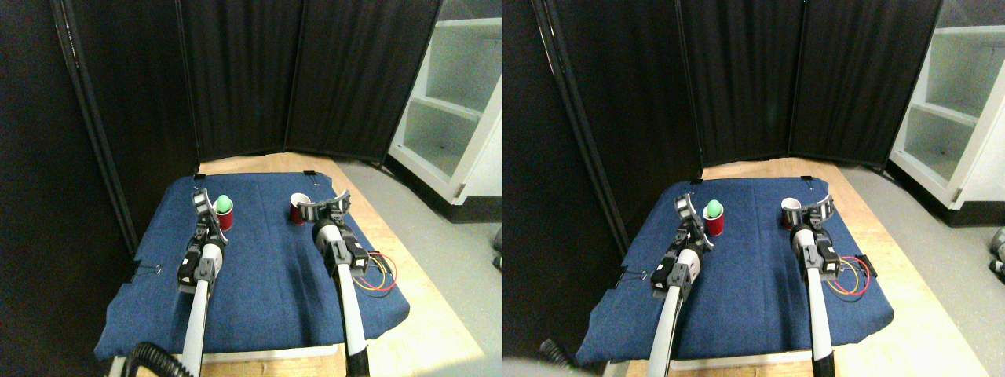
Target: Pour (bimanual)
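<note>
**Two cups on the blue cloth, a gripper at each**

Stereo pair view. A blue cloth (pixel 267 267) covers a wooden table (pixel 408 259), with black folding screens (pixel 314 78) behind and a white shelf unit (pixel 459 102) at far right.

Left side: a red cup (pixel 224 217) stands upright near the back of the cloth, with a green ball (pixel 224 203) sitting in its mouth. The left gripper (pixel 206 210) is just beside the cup on its left; its jaws look spread, one finger up by the cup's rim, not closed on it.

Right side: a second red cup (pixel 297 209), white inside, stands upright, well apart from the first. The right gripper (pixel 330 207) sits just to its right, jaws splayed wide, one finger touching or nearly touching the cup's side; cannot tell which.

Red and yellow wires (pixel 377 276) loop on the cloth beside the right arm.
</note>
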Tool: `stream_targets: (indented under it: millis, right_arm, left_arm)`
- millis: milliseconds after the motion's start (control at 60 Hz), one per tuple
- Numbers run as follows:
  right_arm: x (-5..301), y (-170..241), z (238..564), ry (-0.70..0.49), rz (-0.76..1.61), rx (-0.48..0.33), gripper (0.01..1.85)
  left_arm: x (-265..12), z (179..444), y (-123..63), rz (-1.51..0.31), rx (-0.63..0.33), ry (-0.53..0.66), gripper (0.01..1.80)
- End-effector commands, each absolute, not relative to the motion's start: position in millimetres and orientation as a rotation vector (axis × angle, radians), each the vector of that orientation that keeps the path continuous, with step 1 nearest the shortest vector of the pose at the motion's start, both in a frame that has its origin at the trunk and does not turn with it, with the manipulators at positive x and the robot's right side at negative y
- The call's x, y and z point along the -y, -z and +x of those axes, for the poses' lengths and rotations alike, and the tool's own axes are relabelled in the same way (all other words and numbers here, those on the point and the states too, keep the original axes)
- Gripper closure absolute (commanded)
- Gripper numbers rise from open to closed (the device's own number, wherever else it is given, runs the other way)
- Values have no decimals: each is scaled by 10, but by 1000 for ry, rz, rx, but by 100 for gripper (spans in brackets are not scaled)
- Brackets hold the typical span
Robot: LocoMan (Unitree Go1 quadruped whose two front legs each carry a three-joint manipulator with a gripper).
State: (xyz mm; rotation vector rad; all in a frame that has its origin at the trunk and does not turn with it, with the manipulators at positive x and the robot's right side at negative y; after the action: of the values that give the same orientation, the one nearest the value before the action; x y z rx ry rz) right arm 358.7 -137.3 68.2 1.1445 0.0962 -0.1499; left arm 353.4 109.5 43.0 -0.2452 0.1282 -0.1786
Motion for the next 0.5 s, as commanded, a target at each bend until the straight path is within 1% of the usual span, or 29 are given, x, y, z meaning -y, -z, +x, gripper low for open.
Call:
stream_targets:
  millis: [17,67,100,133,150,167,217,283,317,500]
  right_arm:
    - [1332,-839,3569,79,1035,5,71]
    - [1318,-865,3541,71,924,17,71]
    - [1316,-864,3546,52,872,27,71]
    - [1307,-870,3540,32,779,42,71]
    - [1307,-870,3540,32,779,42,71]
    - [1292,-885,3516,13,724,51,72]
    - [1285,-883,3513,6,684,64,70]
    - [1260,-900,3472,-10,657,66,72]
    - [1252,-898,3457,-26,639,77,74]
    - [1235,-906,3396,-54,554,91,79]
  left_arm:
    - [-1091,3542,-522,-187,-56,231,36]
    - [-1081,3542,-532,-108,-55,256,39]
    - [-1082,3548,-530,-94,-56,270,37]
    - [-1077,3551,-534,8,-31,304,34]
    - [-1077,3551,-534,8,-31,304,34]
    - [-1067,3550,-536,87,-10,314,32]
    - [-1061,3553,-532,138,3,318,31]
    - [-1041,3541,-527,209,45,326,31]
    - [-1035,3539,-517,273,75,343,31]
    - [-1034,3543,-480,395,150,409,33]
